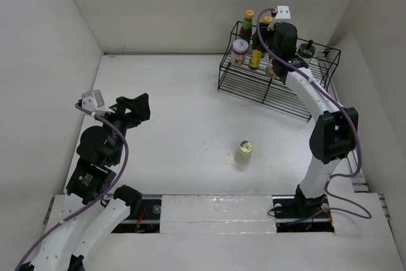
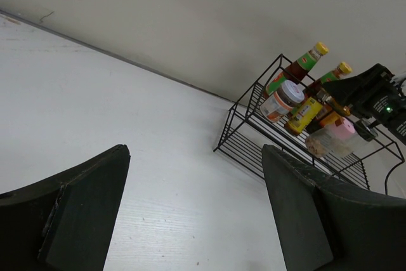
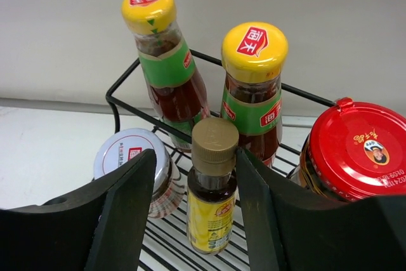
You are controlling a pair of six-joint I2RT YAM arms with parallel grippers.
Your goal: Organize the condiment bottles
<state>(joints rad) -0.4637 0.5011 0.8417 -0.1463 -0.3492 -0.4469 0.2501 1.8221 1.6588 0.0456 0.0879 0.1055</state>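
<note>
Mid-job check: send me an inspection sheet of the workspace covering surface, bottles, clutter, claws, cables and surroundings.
Surface: white table, with a wire rack at its far right.
Job's things: two yellow-capped sauce bottles, white-lidded jar, red-lidded jar, small yellow bottle, pink-capped shaker and grey-capped shaker are in the rack; cream-capped jar stands alone on the table.
Clutter: nothing seen.
Claws: left claw open and empty; right claw open, straddling the small yellow bottle.
Cables: a purple cable runs along each arm.
Surroundings: white walls on three sides.
</note>
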